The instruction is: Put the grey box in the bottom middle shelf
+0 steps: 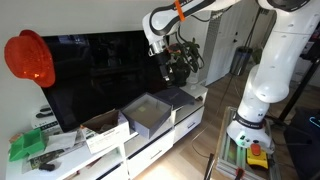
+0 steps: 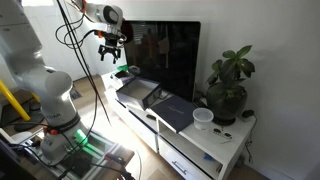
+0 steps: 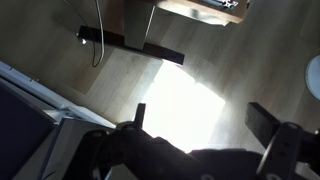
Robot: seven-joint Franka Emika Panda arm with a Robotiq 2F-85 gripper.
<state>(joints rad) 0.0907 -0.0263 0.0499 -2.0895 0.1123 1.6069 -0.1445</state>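
Boxes stand in a row on the white worktop (image 2: 225, 135), all directly in front of the television (image 1: 100, 75). The grey box (image 1: 150, 112) sits at the middle of that row, below the screen's lower edge. It is squarish, shallow and open-topped, with pale blue-grey sides and a grey inside in which you can make out no contents. Beside it, toward one end of the television, is a flat, dark navy thing like a lid or folder. On the grey box's other side stands a white-sided box (image 1: 106, 130) holding something brown. Past that, beyond the television's edge, lies a green crate-like thing (image 1: 28, 146) whose contents are unclear.

At the far end from it, a white cup (image 2: 203, 118) stands beside a leafy plant (image 2: 230, 85) in a dark pot.

Your claw (image 1: 170, 78) hangs in front of the television's upper half, well above the boxes and touching nothing. In the wrist view its two dark fingers (image 3: 262, 120) stand spread wide and empty over pale wooden floor (image 3: 120, 70) with a bright glare patch.

The worktop's lower front is clearly visible, with white drawers and an open shelf.
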